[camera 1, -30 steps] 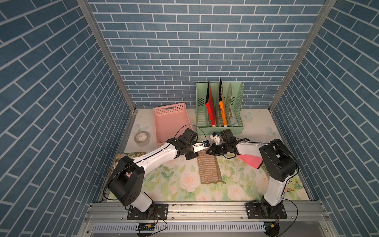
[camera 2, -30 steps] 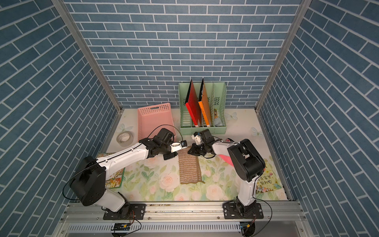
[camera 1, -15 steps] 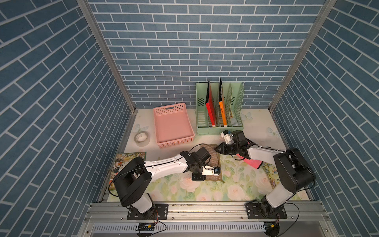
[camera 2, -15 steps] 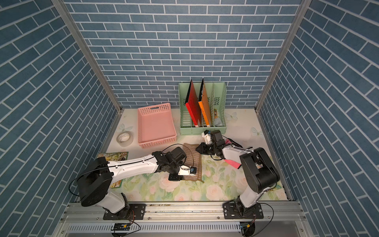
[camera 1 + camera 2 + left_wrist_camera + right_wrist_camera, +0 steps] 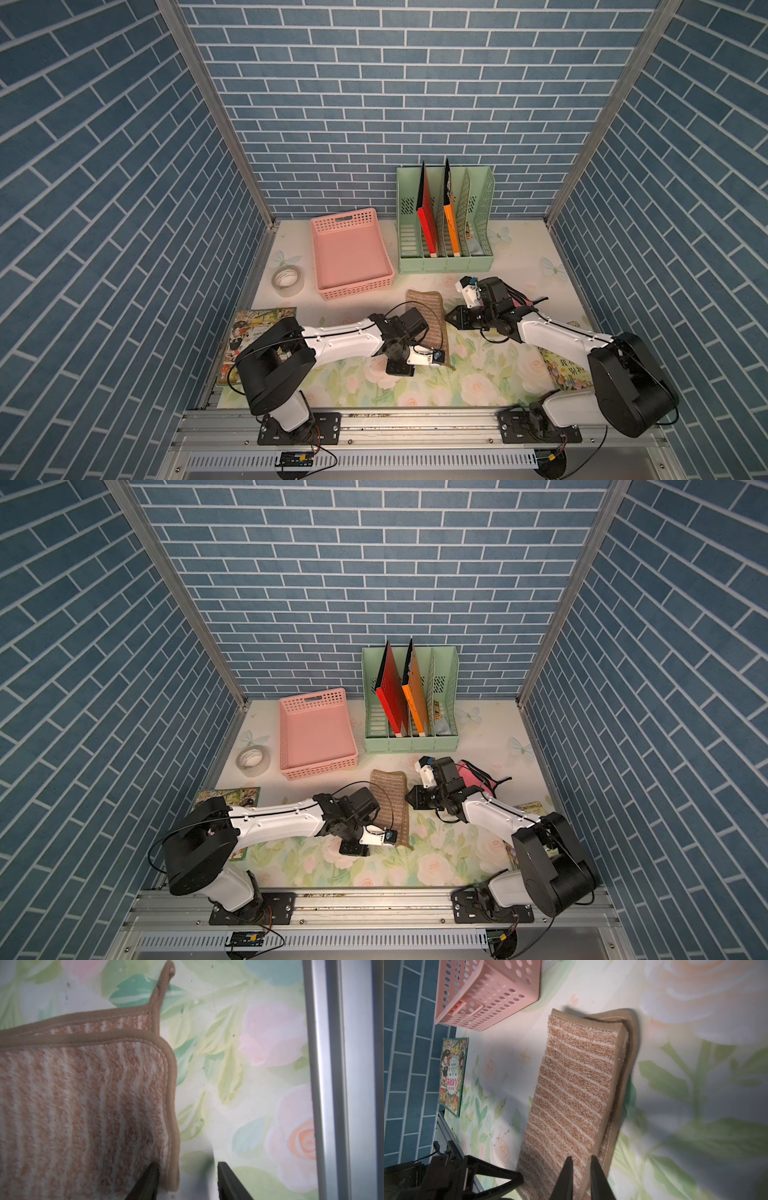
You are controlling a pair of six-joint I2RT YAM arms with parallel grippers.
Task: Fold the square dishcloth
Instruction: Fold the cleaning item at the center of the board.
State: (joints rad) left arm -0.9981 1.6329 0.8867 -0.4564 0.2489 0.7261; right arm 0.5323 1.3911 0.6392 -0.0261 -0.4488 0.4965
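The dishcloth (image 5: 428, 305) (image 5: 388, 787) is tan with pale stripes. It lies as a long narrow strip, two layers thick, on the floral table; its hanging loop (image 5: 164, 978) sticks out at the near corner. My left gripper (image 5: 415, 368) (image 5: 188, 1167) is open at the strip's near end, with one finger over the hem and one over bare table. My right gripper (image 5: 449, 326) (image 5: 581, 1159) hovers at the strip's right long edge (image 5: 623, 1084). Its jaws stand a narrow gap apart, with nothing between them.
A pink basket (image 5: 351, 253) and a green file holder (image 5: 444, 224) stand behind the cloth. A tape roll (image 5: 287, 280) lies at the back left. Picture books lie at the left (image 5: 249, 336) and right (image 5: 565, 365) edges. The metal front rail (image 5: 324, 1064) runs close to the left gripper.
My left gripper went from the cloth's far end to its near end and opened wider. My right gripper left the far end, came along the right edge and parted slightly.
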